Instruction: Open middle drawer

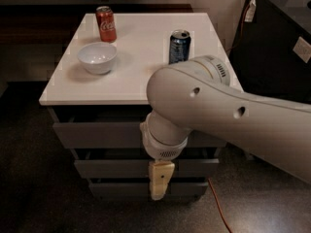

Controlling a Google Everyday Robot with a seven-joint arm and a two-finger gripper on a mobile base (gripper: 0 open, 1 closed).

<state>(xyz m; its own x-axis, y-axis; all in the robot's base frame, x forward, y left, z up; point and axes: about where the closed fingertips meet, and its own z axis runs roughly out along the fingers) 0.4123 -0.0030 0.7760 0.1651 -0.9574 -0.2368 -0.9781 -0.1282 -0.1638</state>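
The middle drawer (109, 168) is the plain grey front between the wider top front (97, 134) and the narrower bottom front (116, 189) of a cabinet with a white top (131, 79). It looks pushed in. My gripper (160, 179) hangs straight down from the big white arm (218, 115), in front of the middle drawer's centre, with its tip reaching over the bottom front. The arm hides the right part of the top front.
On the white top stand a red cola can (106, 17) at the back left, a white bowl (97, 57) and a blue can (179, 46). A black cabinet (279, 47) stands close on the right. An orange cable (219, 208) lies on the dark floor.
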